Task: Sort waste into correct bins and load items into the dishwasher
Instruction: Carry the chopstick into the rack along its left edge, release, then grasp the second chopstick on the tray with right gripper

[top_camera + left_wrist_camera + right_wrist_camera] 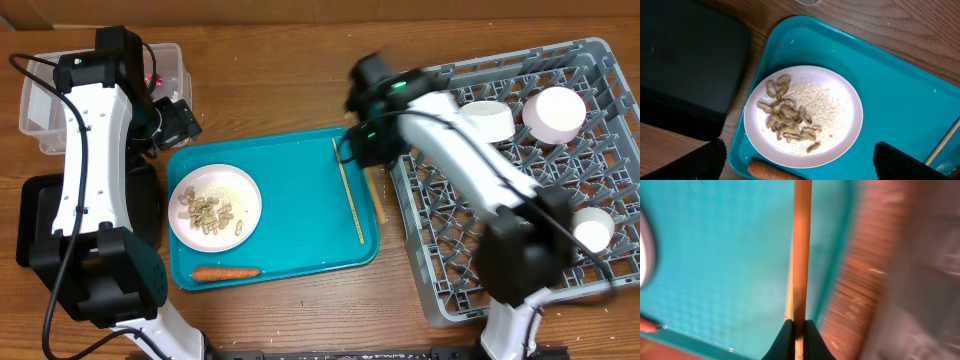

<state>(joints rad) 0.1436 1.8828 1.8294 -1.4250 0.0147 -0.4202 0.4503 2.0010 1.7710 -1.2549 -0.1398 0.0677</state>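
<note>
- Grip: right gripper (799,330) pinched shut on one wooden chopstick (801,255), by the very tips, over the teal tray's (300,160) right edge, beside the dish rack (450,270).
- Risk: thin stick could pivot or slip out. The right wrist view is blurred, so a fast swing is the likely cause.
- Risk: lattice gaps could let it drop through.
- Left gripper (800,157) spread wide, empty, over the plate (850,110).

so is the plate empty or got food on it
Not empty: the white plate holds a pile of beige food bits.
</note>
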